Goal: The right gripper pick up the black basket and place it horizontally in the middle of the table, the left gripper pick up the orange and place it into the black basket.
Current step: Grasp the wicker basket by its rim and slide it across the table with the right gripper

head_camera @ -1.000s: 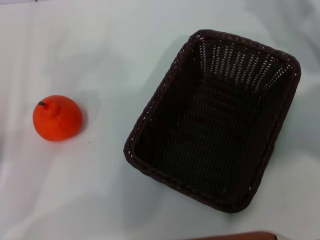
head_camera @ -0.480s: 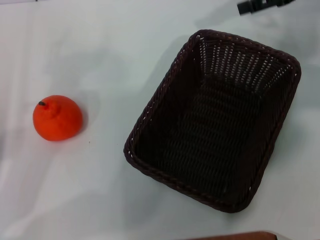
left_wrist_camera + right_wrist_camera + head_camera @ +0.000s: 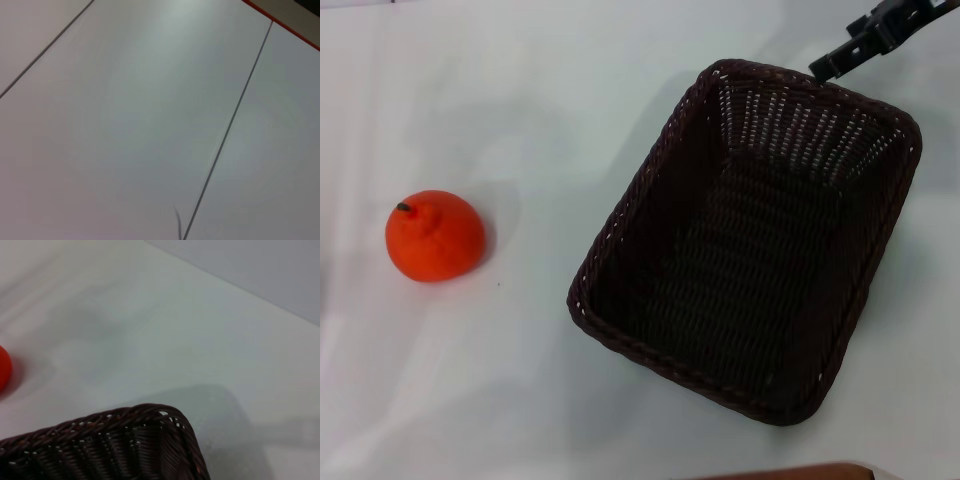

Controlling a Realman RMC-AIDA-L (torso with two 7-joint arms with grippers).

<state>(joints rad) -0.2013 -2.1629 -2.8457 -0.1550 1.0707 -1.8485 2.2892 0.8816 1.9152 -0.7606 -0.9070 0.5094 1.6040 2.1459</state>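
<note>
The black basket [image 3: 750, 240] is a large dark woven rectangle resting flat on its base on the white table [image 3: 520, 100], right of centre. Its corner also shows in the right wrist view [image 3: 125, 445]. The orange [image 3: 433, 236] sits on the table at the left, apart from the basket; its edge shows in the right wrist view [image 3: 3, 367]. My right gripper [image 3: 865, 42] is a thin black piece at the top right, just above the basket's far rim. It holds nothing. My left gripper is out of view.
A reddish-brown edge [image 3: 800, 472] shows at the bottom of the head view. The left wrist view shows only pale panels with thin seams [image 3: 225, 135] and a red edge [image 3: 280, 22].
My right gripper has come in at the top right and moved down toward the basket's far rim. The basket and the orange have not moved.
</note>
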